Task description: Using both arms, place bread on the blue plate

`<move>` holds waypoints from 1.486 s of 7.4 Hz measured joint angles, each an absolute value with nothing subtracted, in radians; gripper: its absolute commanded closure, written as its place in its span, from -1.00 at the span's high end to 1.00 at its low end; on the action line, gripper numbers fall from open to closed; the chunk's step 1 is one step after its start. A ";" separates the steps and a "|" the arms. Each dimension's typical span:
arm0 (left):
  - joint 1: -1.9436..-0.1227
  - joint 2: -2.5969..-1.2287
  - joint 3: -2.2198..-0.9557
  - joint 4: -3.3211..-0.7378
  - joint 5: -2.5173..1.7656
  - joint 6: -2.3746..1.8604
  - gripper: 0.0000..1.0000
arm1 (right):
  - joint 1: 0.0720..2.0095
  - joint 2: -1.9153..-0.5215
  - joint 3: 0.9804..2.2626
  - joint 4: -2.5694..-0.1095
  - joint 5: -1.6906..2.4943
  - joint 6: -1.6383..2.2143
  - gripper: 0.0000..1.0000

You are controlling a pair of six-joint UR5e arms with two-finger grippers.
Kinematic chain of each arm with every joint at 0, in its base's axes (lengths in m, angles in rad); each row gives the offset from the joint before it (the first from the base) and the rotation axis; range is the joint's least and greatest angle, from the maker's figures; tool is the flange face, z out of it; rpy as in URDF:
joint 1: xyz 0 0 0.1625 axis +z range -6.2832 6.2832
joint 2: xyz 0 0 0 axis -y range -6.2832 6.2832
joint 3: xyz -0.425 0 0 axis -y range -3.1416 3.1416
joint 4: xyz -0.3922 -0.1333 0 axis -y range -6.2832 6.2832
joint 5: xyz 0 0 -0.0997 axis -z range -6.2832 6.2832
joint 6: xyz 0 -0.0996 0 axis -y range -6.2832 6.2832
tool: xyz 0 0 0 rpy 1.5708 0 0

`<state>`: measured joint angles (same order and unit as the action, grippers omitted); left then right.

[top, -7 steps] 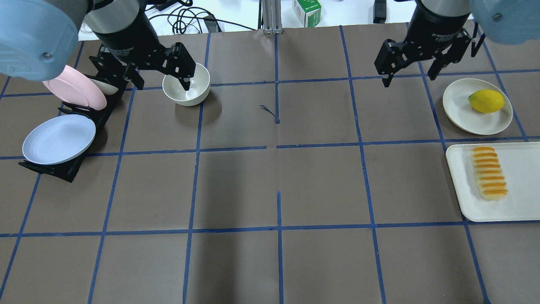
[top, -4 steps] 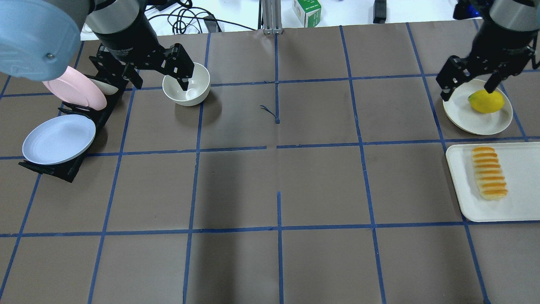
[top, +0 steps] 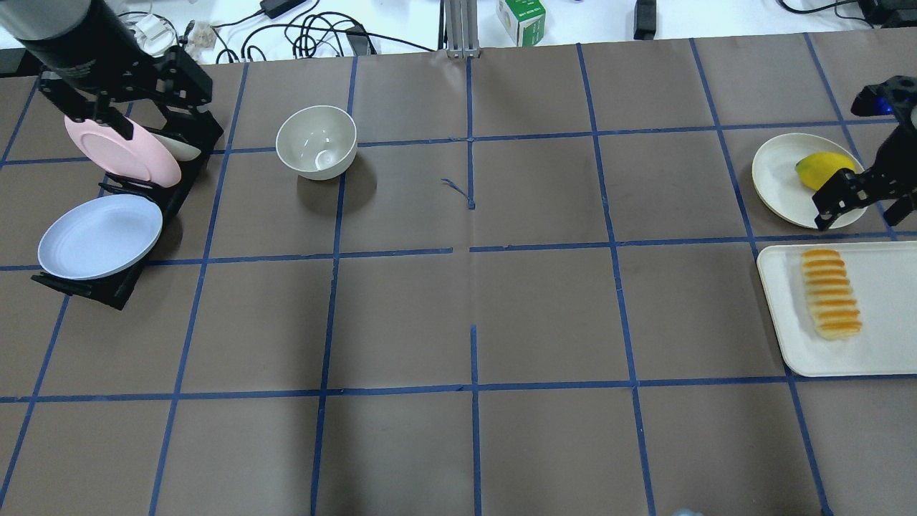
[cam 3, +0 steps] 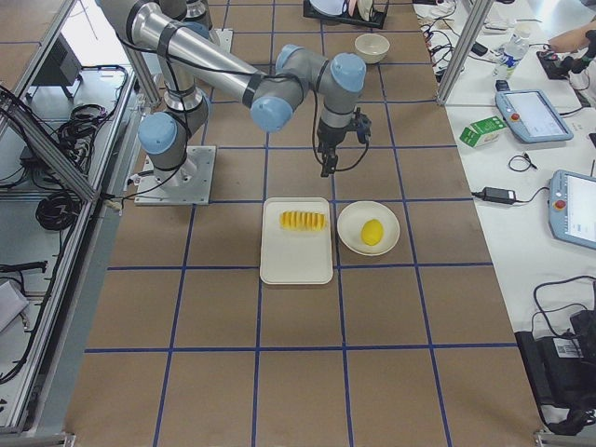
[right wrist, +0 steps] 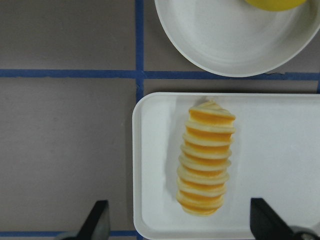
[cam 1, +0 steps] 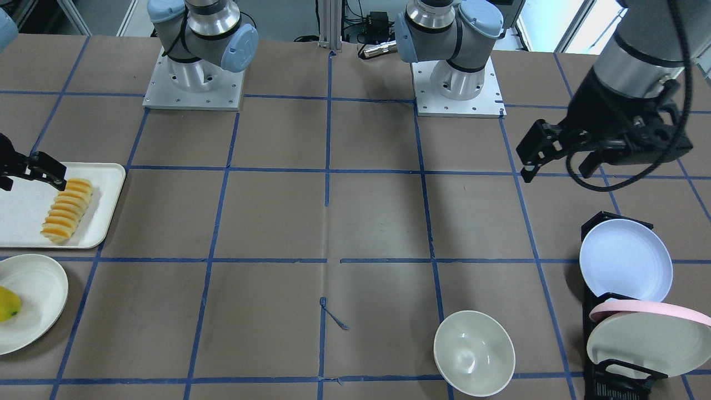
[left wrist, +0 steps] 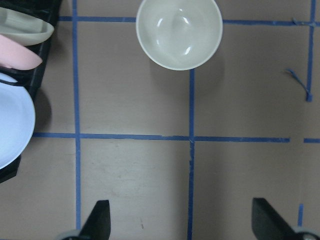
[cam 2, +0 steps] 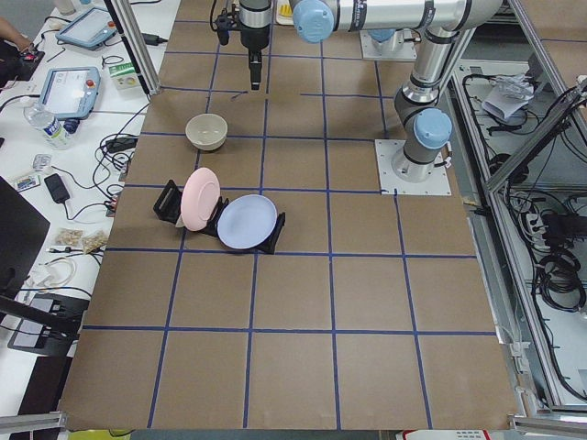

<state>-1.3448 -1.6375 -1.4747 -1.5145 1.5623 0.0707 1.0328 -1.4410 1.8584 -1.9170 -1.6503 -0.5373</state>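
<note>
The bread (top: pixel 831 294) lies crosswise on a white tray (top: pixel 885 351) at the right edge. It also shows in the right wrist view (right wrist: pixel 206 157). My right gripper (top: pixel 860 213) is open and empty. It hovers high above the tray. In the right wrist view the bread lies between its fingertips (right wrist: pixel 98 220). The blue plate (top: pixel 100 236) leans in a black rack (top: pixel 86 290) at the left. My left gripper (top: pixel 154 107) is open and empty high above the bare table right of the rack.
An off-white bowl (top: pixel 317 142) stands back left of centre. A pink-rimmed plate (top: pixel 122 149) leans in the rack behind the blue plate. A lemon (top: pixel 817 170) lies on a cream plate (top: pixel 781 179) beyond the tray. A green box (top: pixel 521 20) stands past the table's far edge.
My right gripper has swung right and nearer, from left of the lemon plate to over the tray. My left gripper has moved left, from the bowl to above the bare table right of the rack.
</note>
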 measured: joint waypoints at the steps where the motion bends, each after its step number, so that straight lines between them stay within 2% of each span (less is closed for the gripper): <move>1: -1.267 -1.642 -1.474 -1.518 1.566 0.072 1.00 | 1.011 -1.422 1.939 -2.037 -1.651 -0.542 1.00; 3: -1.094 -1.686 -1.476 -1.525 1.566 0.075 1.00 | 0.985 -1.354 2.037 -2.217 -1.657 -0.595 1.00; 6: -0.912 -1.841 -1.475 -1.470 1.567 0.119 1.00 | 0.947 -1.300 2.071 -2.276 -1.659 -0.650 1.00; 7: -0.868 -1.907 -1.474 -1.415 1.567 0.146 0.94 | 0.943 -1.289 2.075 -2.279 -1.662 -0.656 1.00; 9: -0.828 -2.021 -1.476 -1.321 1.569 0.167 0.59 | 0.934 -1.258 2.076 -2.293 -1.663 -0.664 1.00; 10: -0.817 -2.060 -1.477 -1.295 1.569 0.171 0.20 | 0.931 -1.244 2.074 -2.299 -1.662 -0.674 0.59; 11: -0.809 -2.084 -1.477 -1.284 1.569 0.172 -0.20 | 0.928 -1.236 2.071 -2.309 -1.661 -0.691 -0.21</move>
